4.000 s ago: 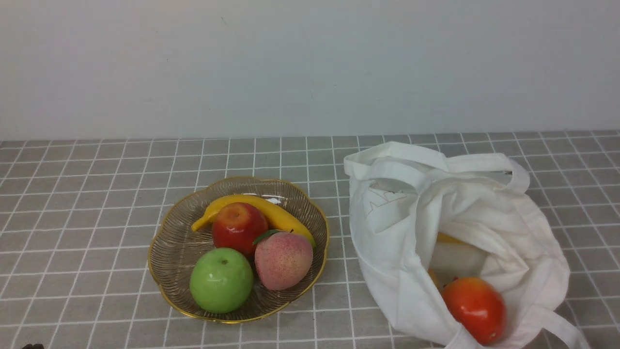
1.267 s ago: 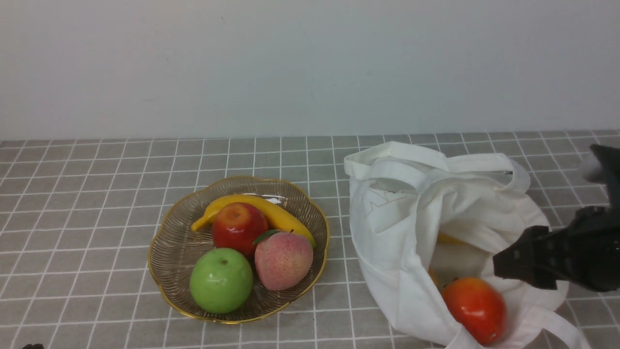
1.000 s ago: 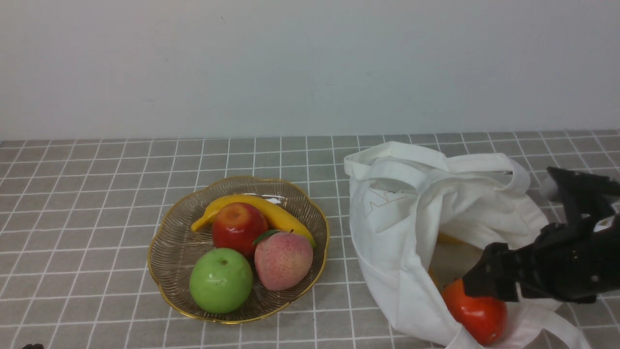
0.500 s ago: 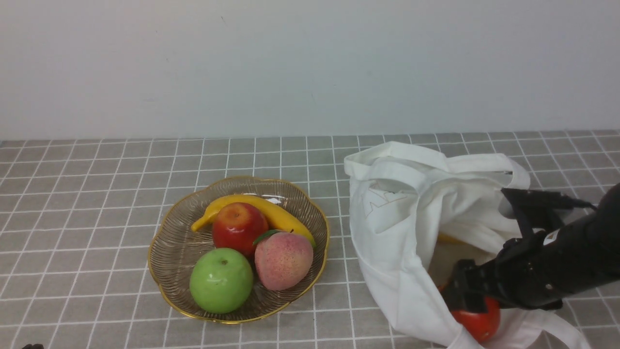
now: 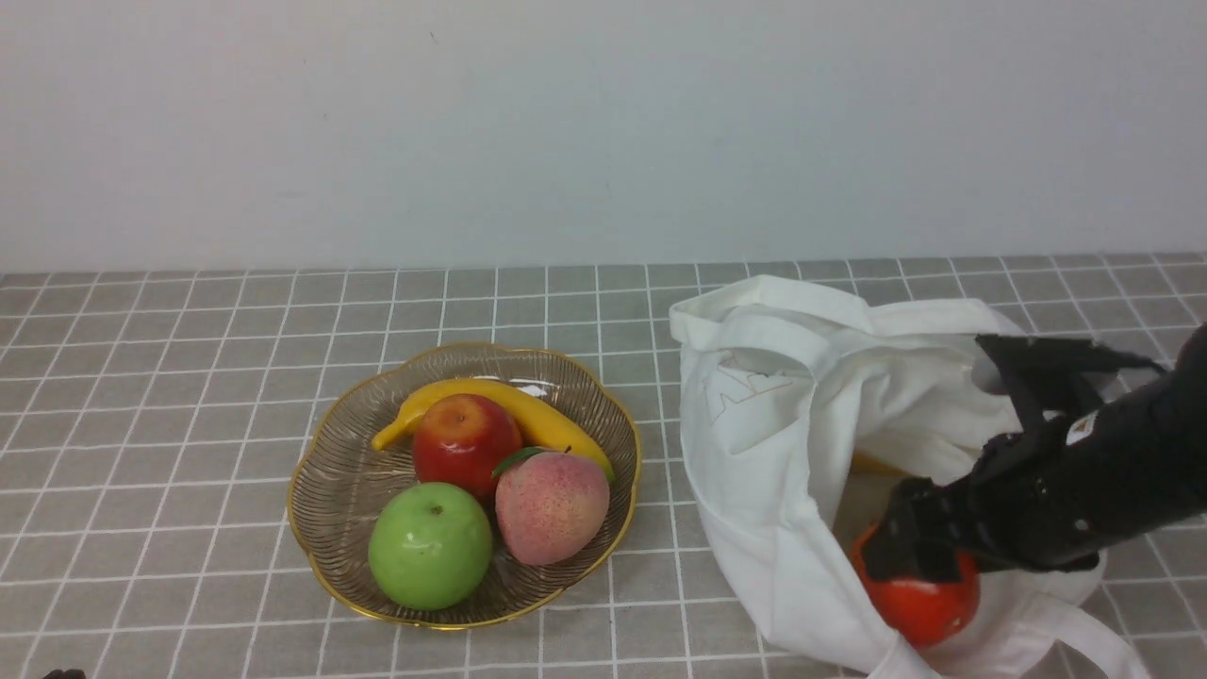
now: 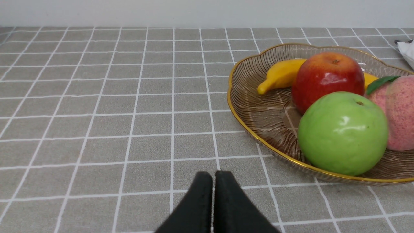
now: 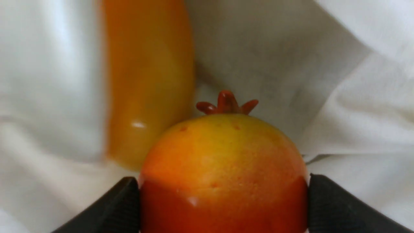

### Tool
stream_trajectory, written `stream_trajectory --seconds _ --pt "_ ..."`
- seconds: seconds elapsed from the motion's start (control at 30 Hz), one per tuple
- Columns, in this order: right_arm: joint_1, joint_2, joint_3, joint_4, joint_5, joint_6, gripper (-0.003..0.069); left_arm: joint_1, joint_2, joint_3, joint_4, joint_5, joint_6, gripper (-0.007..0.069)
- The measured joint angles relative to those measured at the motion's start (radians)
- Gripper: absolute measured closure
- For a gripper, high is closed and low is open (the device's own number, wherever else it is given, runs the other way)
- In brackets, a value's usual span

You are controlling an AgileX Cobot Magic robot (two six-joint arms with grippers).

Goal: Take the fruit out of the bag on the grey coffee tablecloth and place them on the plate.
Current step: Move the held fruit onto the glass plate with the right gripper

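Note:
The red-orange fruit (image 5: 922,611) lies in the open mouth of the white bag (image 5: 801,405) on the grey coffee tablecloth (image 5: 189,377), at the front right. My right gripper (image 5: 910,556) reaches into the bag from the right and is shut on the fruit. In the right wrist view the fruit (image 7: 223,168) fills the gap, with a black fingertip (image 7: 124,202) pressed on each side. The plate (image 5: 330,490) stands left of the bag. My left gripper (image 6: 212,176) is shut and empty, low over the cloth near the plate's rim (image 6: 245,129).
The plate holds a banana (image 5: 547,424), a red apple (image 5: 464,441), a green apple (image 5: 431,544) and a peach (image 5: 553,505). A long yellow-orange fruit (image 7: 148,81) lies in the bag just beyond the held one. A wall stands behind the table.
My right arm came in from the right, reached into the bag's mouth and closed on the fruit. The fruit has shifted slightly up and left. The left gripper has not moved.

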Motion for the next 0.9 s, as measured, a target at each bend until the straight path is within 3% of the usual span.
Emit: stream_trajectory --seconds 0.23,0.33,0.5,0.53,0.63,0.9 --pt "0.000 -0.177 -0.169 -0.045 0.139 0.051 0.0062 0.000 0.000 0.000 0.000 0.000 0.000 0.0632" --pt "0.000 -0.240 -0.239 0.035 0.170 0.035 0.0062 0.000 0.000 0.000 0.000 0.000 0.000 0.0632" --pt "0.026 -0.237 -0.312 0.215 0.172 -0.097 0.0062 0.000 0.000 0.000 0.000 0.000 0.000 0.0632" --pt "0.075 -0.198 -0.340 0.284 0.162 -0.167 0.0062 0.000 0.000 0.000 0.000 0.000 0.000 0.0632" --pt "0.176 -0.108 -0.394 0.333 0.145 -0.242 0.0062 0.000 0.000 0.000 0.000 0.000 0.000 0.0632" --pt "0.420 0.257 -0.656 0.255 0.112 -0.265 0.0062 0.000 0.000 0.000 0.000 0.000 0.000 0.0632"
